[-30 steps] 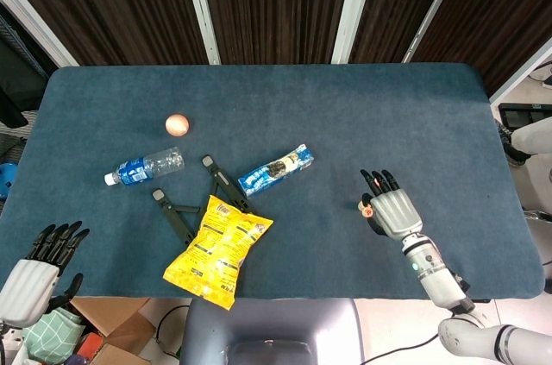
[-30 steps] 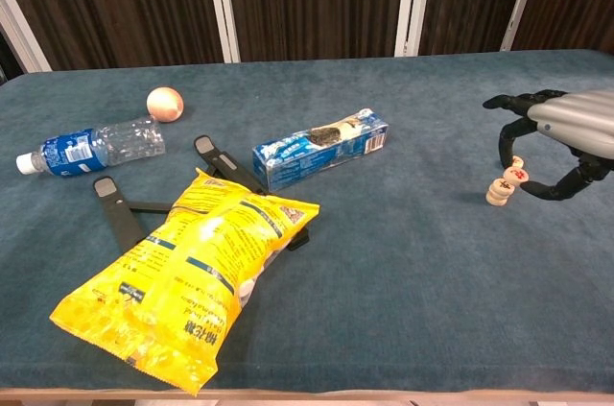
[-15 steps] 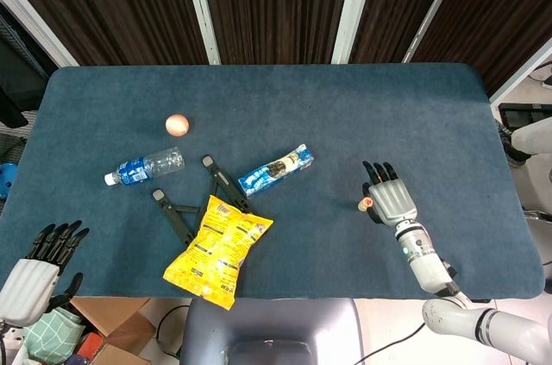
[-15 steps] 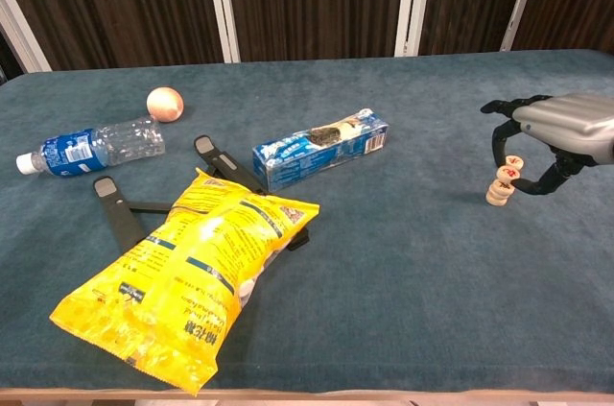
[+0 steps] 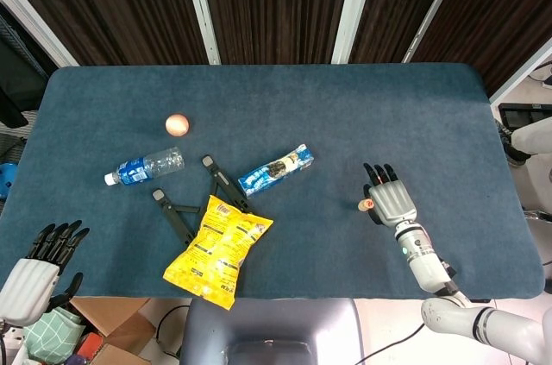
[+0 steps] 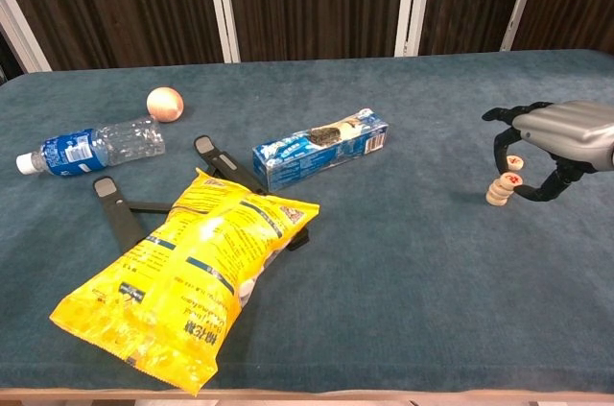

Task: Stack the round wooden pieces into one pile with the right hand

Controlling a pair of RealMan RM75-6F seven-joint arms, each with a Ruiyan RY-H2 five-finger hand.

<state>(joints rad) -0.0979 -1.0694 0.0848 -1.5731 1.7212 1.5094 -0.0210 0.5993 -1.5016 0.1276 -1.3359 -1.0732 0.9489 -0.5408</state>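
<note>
Chest view alone shows stacked round wooden pieces point(image 6: 500, 189).

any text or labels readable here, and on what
None reads clearly.
Chip bag: black print, too blurred.
Bottle: blue label, illegible.
Cookie box: white lettering, too blurred.
Wooden pieces under the right hand: red marks, too small to read.

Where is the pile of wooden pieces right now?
In the chest view the pile of wooden pieces stands on the table's far right, right of the biscuit box, just under the right hand.
</note>
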